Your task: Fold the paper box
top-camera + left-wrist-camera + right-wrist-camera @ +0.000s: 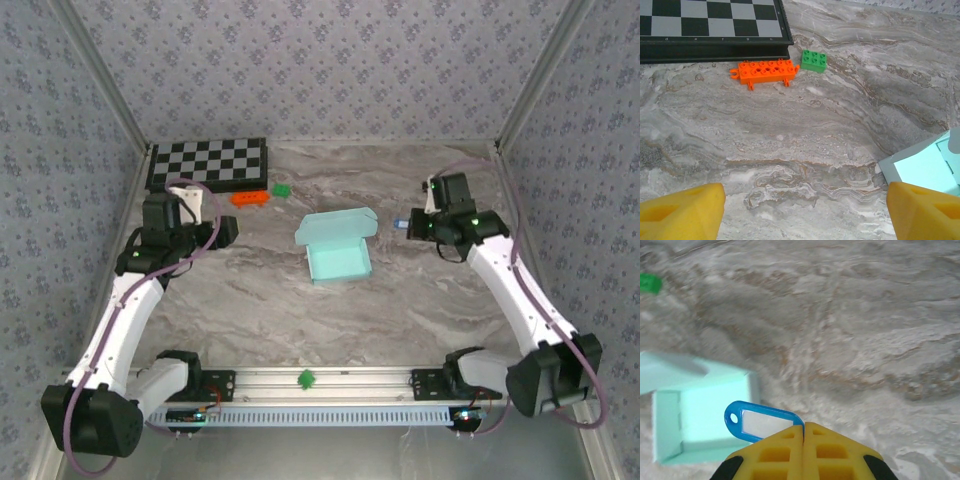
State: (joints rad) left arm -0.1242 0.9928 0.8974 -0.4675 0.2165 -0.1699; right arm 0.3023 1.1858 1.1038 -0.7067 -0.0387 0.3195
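The paper box point(337, 248) sits near the middle of the marbled surface point(430, 310), between the two arms. It is already formed into a shallow pale mint tray, with its lid standing open along the far side. The left end effector point(805, 212) hovers over bare surface to the left of the box with its yellow fingers point(682, 212) spread wide and nothing between them. In the left wrist view, one corner of the box shows just inside the right-hand finger. Beyond it lie an orange brick point(767, 71) and a green brick point(814, 60), just beside each other in front of the checkerboard point(715, 20) at the far left corner. The right end effector point(804, 432) is off the right side of the box, its jaws pressed together on one end of a blue key tag point(762, 421). The tag sticks out toward the open box.
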